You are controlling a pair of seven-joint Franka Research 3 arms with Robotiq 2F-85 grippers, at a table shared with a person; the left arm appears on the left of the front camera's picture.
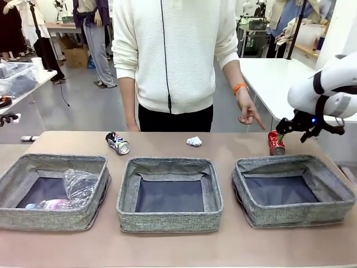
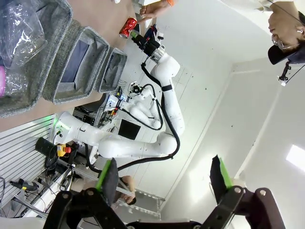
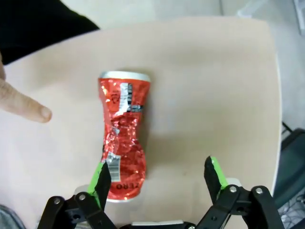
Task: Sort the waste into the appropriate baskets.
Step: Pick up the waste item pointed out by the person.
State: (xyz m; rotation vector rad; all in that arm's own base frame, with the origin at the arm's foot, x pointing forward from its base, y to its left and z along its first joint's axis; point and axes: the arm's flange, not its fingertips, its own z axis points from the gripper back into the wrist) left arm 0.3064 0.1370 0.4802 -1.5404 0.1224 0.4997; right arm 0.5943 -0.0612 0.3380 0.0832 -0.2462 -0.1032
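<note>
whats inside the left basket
A crumpled clear plastic bag and a clear bottle lying on its side along the near wall of the left basket. That wall hides the bottle's underside and the floor just behind it.

Crushed red can (image 1: 276,143) lies just beyond right basket (image 1: 295,215).

The white right arm (image 1: 329,89) is showing black bands at right; the person (image 1: 173,56) is wearing a white sweater (image 1: 189,67), orange wristband (image 1: 239,87).
</note>
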